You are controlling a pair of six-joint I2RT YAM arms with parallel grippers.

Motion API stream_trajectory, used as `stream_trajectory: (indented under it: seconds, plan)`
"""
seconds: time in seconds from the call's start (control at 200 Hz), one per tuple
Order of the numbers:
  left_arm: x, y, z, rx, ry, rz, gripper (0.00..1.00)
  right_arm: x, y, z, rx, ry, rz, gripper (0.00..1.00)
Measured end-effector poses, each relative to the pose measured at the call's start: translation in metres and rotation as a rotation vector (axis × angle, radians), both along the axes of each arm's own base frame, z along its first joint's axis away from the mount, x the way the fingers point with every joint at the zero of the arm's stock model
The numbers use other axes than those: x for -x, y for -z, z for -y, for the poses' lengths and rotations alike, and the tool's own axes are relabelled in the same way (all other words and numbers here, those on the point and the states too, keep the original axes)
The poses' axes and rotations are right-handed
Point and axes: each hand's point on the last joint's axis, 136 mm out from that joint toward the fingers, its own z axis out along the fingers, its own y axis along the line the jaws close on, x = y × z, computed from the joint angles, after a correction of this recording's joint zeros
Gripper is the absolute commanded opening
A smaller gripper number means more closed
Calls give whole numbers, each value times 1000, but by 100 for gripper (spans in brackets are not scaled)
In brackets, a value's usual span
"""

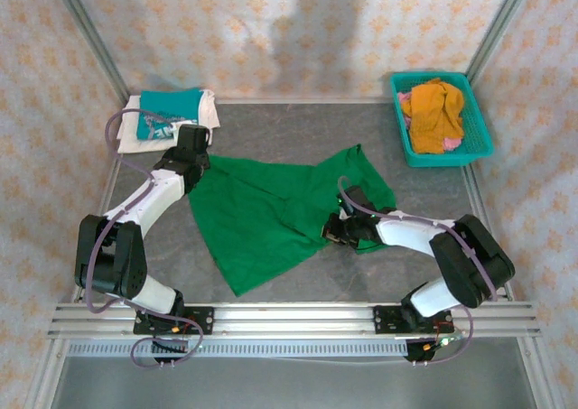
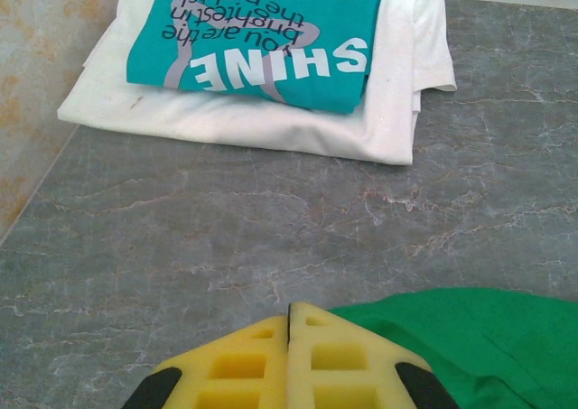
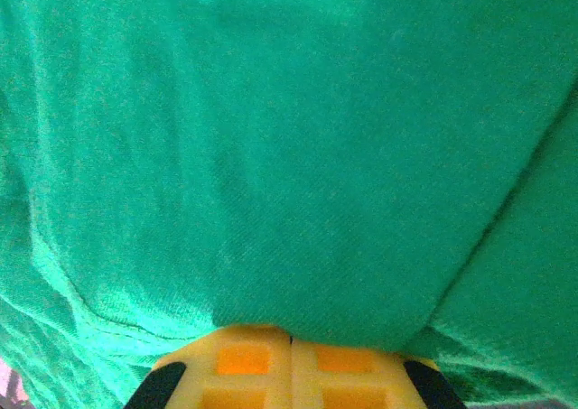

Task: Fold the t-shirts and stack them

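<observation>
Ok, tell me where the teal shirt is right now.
In the top view, the teal t-shirt lies folded atop the white t-shirt in the table's far-left corner, just beyond the green t-shirt's left end.

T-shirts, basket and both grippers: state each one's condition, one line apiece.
Green t-shirt: unfolded, spread rumpled on the table.
Teal t-shirt: folded, stacked on the white one.
White t-shirt: folded, bottom of the stack.
Teal basket: holding crumpled orange cloth.
Left gripper: shut, beside the green t-shirt's edge.
Right gripper: shut on the green t-shirt.
</observation>
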Motion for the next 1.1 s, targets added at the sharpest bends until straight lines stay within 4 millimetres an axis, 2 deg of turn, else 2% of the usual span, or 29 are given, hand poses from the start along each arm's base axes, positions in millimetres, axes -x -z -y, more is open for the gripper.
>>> stream_trajectory:
  seconds: [0.1, 0.18, 0.32, 0.53, 0.611, 0.716, 0.896, 0.986, 1.101]
  plan:
    - [0, 1, 0, 4, 0, 0, 0, -2, -4, -1, 1, -1, 5, 14]
    - [1, 2, 0, 4, -1, -4, 0, -5, -15, -1, 0, -2, 28, 0]
    - [2, 5, 0, 5, -3, -8, 0, -13, -42, -4, -31, 5, 91, 0]
    - [2, 5, 0, 16, -10, 5, 0, -19, -50, -7, -47, 15, 105, 0]
    - [7, 5, 1, 21, -5, 12, 0, -26, -62, -8, -67, 31, 125, 0]
    - [12, -8, 1, 28, -1, 50, 0, -43, -100, -4, -126, 71, 218, 0]
    - [15, -47, 1, 47, 7, 164, 0, -80, -197, 17, -229, 153, 461, 0]
    - [20, -66, 2, 52, 16, 216, 0, -88, -243, 25, -256, 167, 576, 0]
    - [29, -99, 5, 64, 51, 302, 0, -91, -289, 38, -255, 180, 699, 0]
